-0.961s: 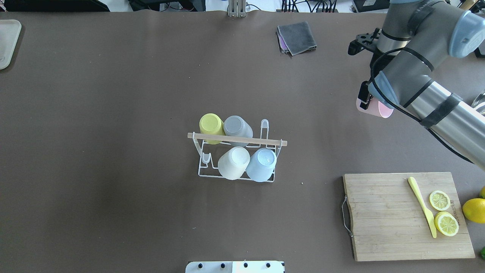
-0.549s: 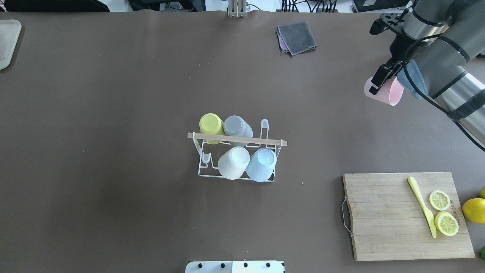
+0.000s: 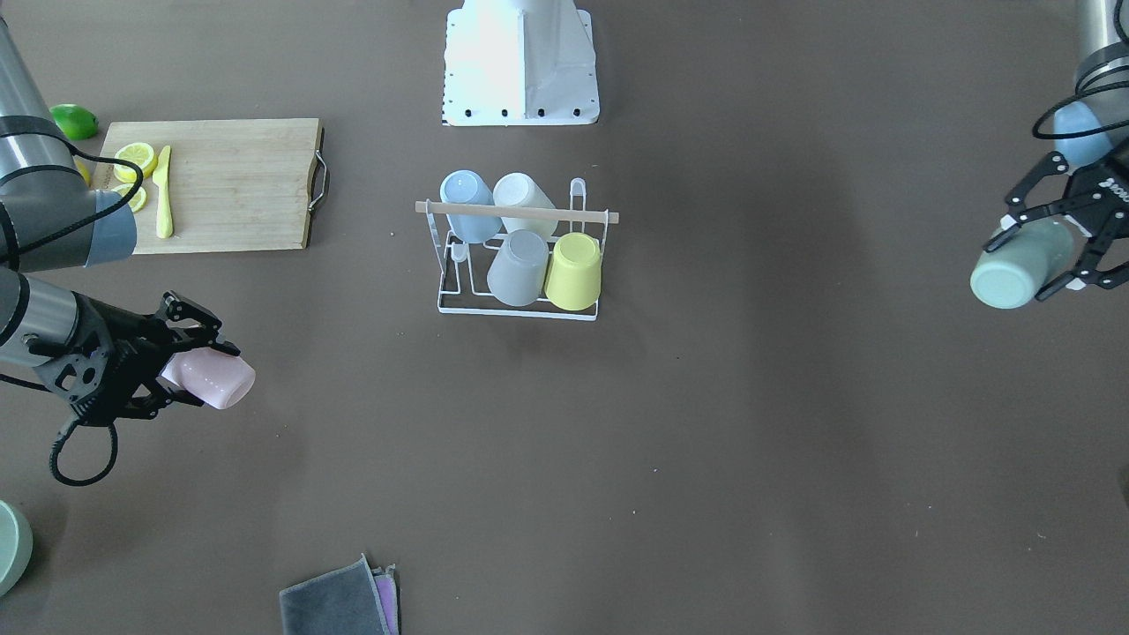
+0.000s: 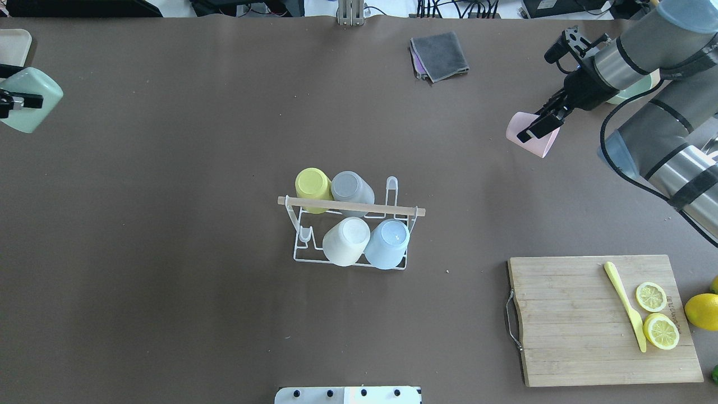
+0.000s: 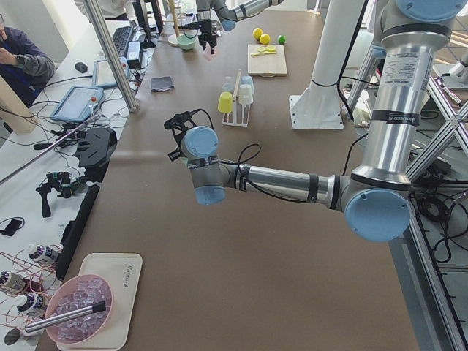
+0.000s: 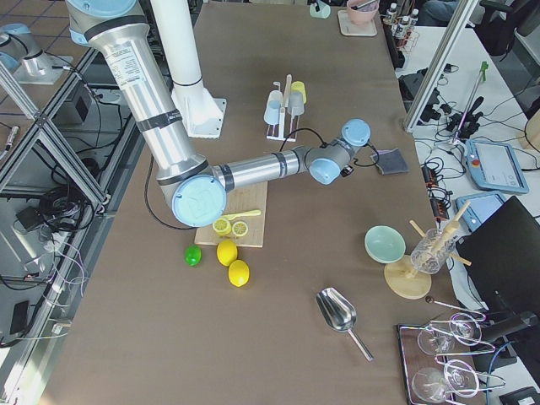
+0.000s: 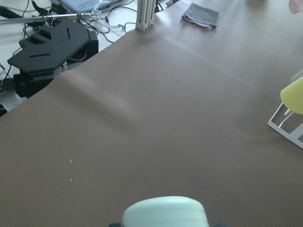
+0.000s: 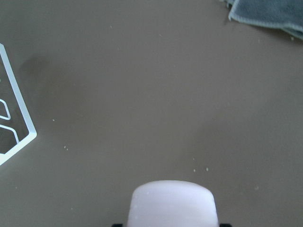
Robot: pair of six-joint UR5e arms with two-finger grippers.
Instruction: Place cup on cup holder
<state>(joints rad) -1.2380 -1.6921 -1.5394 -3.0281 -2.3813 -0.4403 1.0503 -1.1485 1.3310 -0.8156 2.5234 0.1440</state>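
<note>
Shifted left toward wire rack mid-table: smooth pink cup, clamped sideways in right gripper. Newly in view far left: left gripper squeezing tapered green cup.

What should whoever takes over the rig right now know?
Grippers: left gripper shut on green cup, held off the table far out on its side; right gripper shut on pink cup, also aloft.
The cup holder is mid-table.
Done: yellow cup, grey cup, white cup and blue cup racked.
Left: both held cups onto the free pegs.
</note>
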